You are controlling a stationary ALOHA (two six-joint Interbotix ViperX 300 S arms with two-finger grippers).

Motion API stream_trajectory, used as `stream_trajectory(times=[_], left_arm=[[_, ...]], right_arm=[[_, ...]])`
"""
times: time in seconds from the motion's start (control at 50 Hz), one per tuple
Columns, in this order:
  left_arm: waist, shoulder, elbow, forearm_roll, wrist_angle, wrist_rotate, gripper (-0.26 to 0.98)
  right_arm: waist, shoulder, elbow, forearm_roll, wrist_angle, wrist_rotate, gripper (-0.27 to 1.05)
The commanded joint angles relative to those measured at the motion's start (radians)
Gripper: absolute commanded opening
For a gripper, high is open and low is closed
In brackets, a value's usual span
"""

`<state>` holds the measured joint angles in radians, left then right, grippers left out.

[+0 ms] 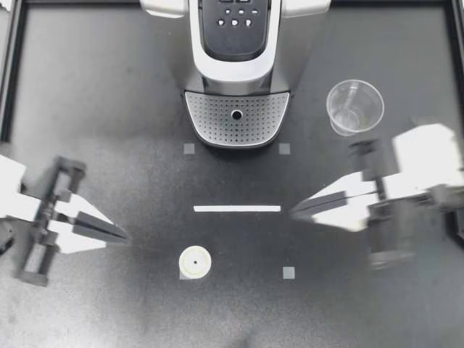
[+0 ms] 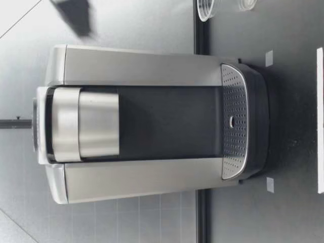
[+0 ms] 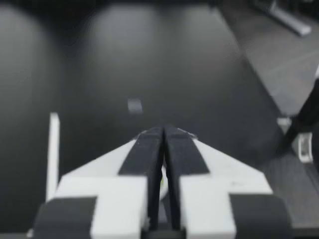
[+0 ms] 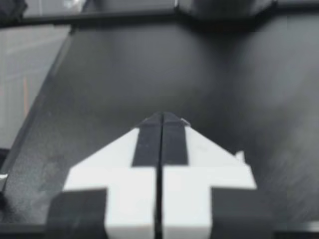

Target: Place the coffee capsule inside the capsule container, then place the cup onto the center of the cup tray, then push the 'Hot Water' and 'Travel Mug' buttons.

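Observation:
A coffee machine stands at the table's far middle, its perforated cup tray facing me and its dark buttons on top. The white coffee capsule rests on the mat near the front, left of centre. A clear plastic cup stands upright to the right of the machine. My left gripper is shut and empty at the left, its tips pointing toward the capsule. My right gripper is shut and empty, at the right of the white strip. In the low view the machine fills the picture; the cup's rim shows beside it.
A white tape strip lies at the table's middle, with small grey squares marking a rectangle around it. A black frame rail runs along the table's left side. The left wrist view shows the strip beside the shut fingers.

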<state>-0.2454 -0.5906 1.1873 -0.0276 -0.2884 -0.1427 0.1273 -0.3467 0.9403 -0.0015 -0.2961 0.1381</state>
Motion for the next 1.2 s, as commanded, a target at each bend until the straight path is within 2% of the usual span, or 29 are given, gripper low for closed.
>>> stream_trajectory(times=[0.0,0.16,0.38,0.5,0.62,0.76,0.82,0.98,1.18], left_arm=[[-0.006,0.038,-0.011,0.000,-0.005,-0.044,0.11],[-0.009,0.110,-0.009,0.002,-0.006,-0.129,0.11],[-0.048,0.186,-0.012,0.005,-0.005,-0.133,0.11],[-0.054,0.233,-0.021,0.006,-0.005,-0.129,0.17],[-0.055,0.281,-0.028,0.009,-0.005,-0.118,0.34],[-0.054,0.318,-0.041,0.009,-0.005,-0.063,0.70],[-0.055,0.330,-0.051,0.008,-0.005,-0.031,0.79],[-0.055,0.368,-0.074,0.005,-0.003,0.061,0.75],[-0.029,0.423,-0.103,-0.020,-0.005,0.156,0.75]], right_arm=[[0.008,0.074,-0.054,0.000,-0.009,0.041,0.04],[0.020,0.204,-0.120,-0.003,0.002,0.094,0.04],[0.044,0.304,-0.195,-0.005,0.091,0.095,0.04],[0.054,0.344,-0.239,-0.005,0.175,0.095,0.04],[0.060,0.382,-0.281,-0.005,0.252,0.101,0.04],[0.066,0.423,-0.337,-0.003,0.348,0.103,0.04],[0.066,0.437,-0.357,-0.003,0.385,0.104,0.03],[0.066,0.474,-0.413,-0.003,0.468,0.104,0.03],[0.066,0.528,-0.476,-0.002,0.543,0.118,0.03]])
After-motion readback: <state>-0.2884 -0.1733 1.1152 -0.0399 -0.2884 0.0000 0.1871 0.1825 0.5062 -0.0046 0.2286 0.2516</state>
